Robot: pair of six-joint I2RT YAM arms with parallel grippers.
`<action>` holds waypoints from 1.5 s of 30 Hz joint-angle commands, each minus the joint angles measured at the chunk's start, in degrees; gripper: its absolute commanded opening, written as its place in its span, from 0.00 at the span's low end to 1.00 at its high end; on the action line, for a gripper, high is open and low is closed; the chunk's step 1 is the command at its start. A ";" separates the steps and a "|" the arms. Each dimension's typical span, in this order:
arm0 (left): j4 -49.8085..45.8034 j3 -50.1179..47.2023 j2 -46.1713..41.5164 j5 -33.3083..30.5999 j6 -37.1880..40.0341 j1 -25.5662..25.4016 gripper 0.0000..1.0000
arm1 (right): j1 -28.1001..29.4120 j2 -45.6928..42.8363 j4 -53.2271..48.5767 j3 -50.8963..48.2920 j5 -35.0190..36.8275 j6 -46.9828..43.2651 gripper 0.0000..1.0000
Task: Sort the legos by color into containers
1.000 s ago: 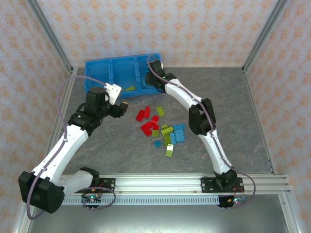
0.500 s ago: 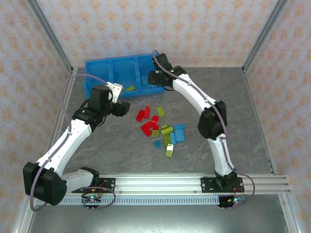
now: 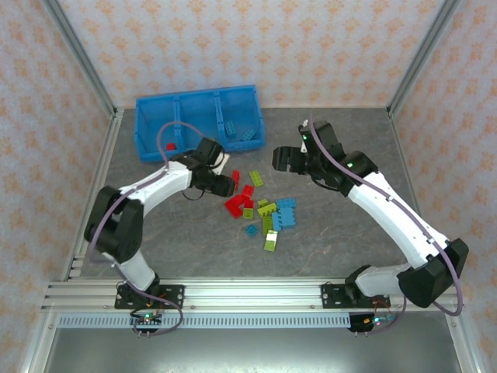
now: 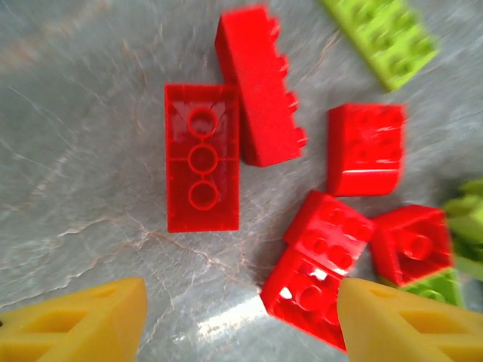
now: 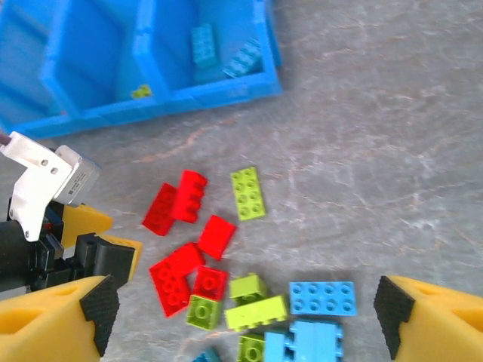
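Loose legos lie mid-table: red ones (image 3: 237, 203), lime green ones (image 3: 269, 225) and light blue ones (image 3: 286, 214). My left gripper (image 3: 225, 185) hovers low and open over the red bricks; an upturned red brick (image 4: 202, 167) lies ahead and a red brick (image 4: 309, 294) sits by its right finger (image 4: 407, 324), nothing gripped. My right gripper (image 3: 283, 159) hangs open above the pile, with a green brick (image 5: 256, 311) and a blue brick (image 5: 322, 298) below it. The blue tray (image 3: 198, 101) holds two light blue bricks (image 5: 202, 41) in its right compartment, a green one (image 5: 140, 92) in the middle and a red one (image 3: 170, 146) on the left.
The tray stands at the back left against the wallpapered wall. The left arm's wrist (image 5: 45, 204) reaches in beside the red bricks. A lone green brick (image 3: 271, 242) and a small blue one (image 3: 251, 229) lie nearest the arm bases. Bare grey table stretches right of the pile.
The right gripper has left the tray's right compartment and swung right to above the pile. The left gripper has moved right and down to the red bricks.
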 commanded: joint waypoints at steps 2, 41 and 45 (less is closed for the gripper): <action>1.91 2.48 4.27 -2.92 -1.12 -1.04 0.69 | 0.08 1.73 -1.38 1.52 2.81 -0.80 0.92; -2.05 21.87 0.69 -11.57 -8.50 28.05 0.22 | 0.12 2.04 -1.52 3.19 -3.07 4.30 0.92; -3.31 29.46 10.60 -9.04 -9.68 29.52 0.23 | 0.08 1.02 -2.52 3.11 -2.00 4.55 0.92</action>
